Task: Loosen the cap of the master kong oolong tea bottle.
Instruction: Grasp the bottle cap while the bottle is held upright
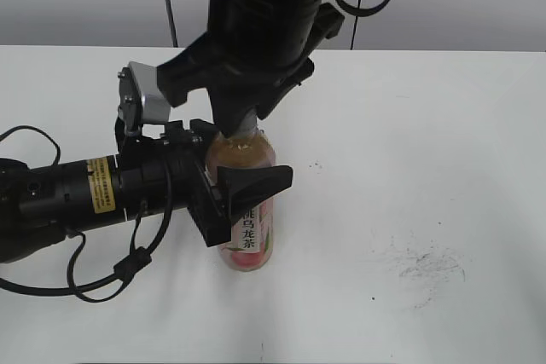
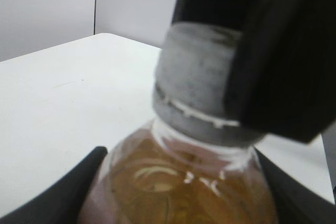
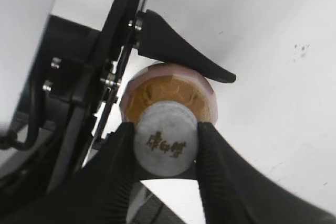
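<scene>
The master kong oolong tea bottle (image 1: 249,236) stands upright on the white table, amber tea and pink label showing. It also shows in the left wrist view (image 2: 178,187) and from above in the right wrist view (image 3: 157,88). My left gripper (image 1: 239,189) is shut on the bottle's body from the left side. My right gripper (image 3: 166,142) comes down from above and is shut on the light-grey cap (image 3: 166,145), one finger on each side. The cap (image 2: 199,85) sits on the bottle's neck, with a black right finger against it. In the exterior view the cap is mostly hidden by the right arm.
The white table (image 1: 426,168) stretches to the right with dark scuff marks (image 1: 422,266). The left arm's black body and cables (image 1: 68,198) lie along the table at the left. A grey wall is behind.
</scene>
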`<state>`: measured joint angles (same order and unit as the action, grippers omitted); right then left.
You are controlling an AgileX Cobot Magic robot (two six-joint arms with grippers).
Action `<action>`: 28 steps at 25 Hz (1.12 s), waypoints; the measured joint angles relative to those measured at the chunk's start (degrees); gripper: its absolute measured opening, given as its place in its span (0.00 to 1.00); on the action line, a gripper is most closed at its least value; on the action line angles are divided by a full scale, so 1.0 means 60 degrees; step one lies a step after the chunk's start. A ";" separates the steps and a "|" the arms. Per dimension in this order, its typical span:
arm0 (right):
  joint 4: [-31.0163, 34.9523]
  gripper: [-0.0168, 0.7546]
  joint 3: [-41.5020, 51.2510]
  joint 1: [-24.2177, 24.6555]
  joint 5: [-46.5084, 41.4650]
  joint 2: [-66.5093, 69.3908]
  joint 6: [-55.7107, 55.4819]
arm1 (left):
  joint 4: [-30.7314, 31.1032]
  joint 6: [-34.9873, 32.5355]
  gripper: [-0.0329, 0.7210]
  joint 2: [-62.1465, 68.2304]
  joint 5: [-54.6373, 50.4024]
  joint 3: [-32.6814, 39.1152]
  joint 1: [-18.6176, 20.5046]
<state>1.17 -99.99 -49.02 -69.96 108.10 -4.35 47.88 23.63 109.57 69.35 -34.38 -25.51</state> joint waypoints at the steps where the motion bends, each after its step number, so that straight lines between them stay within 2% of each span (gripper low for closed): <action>1: 0.0019 0.37 0.0000 0.0000 0.0000 0.0000 0.0623 | 0.0000 0.0000 0.64 0.0000 0.0000 0.0000 0.0000; 12: 0.0349 0.37 -0.0009 0.0040 -0.0018 -0.0031 0.9524 | 0.0117 -0.0081 0.64 0.0000 0.0050 0.0010 0.0000; 19: 0.0823 0.37 -0.0027 0.0075 -0.0028 -0.0042 1.6306 | 0.0272 -0.0113 0.64 0.0000 0.0087 0.0043 0.0000; 22: 0.0925 0.37 -0.0027 0.0105 -0.0028 -0.0053 1.9750 | 0.0289 -0.0121 0.64 0.0000 0.0097 0.0043 0.0000; 28: 0.0965 0.37 -0.0037 0.0105 0.0000 -0.0053 2.5018 | 0.0280 -0.0113 0.64 0.0000 0.0097 0.0043 0.0000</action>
<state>6.96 -100.21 -48.39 -69.96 107.78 145.76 49.56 22.95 109.57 69.93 -34.13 -25.51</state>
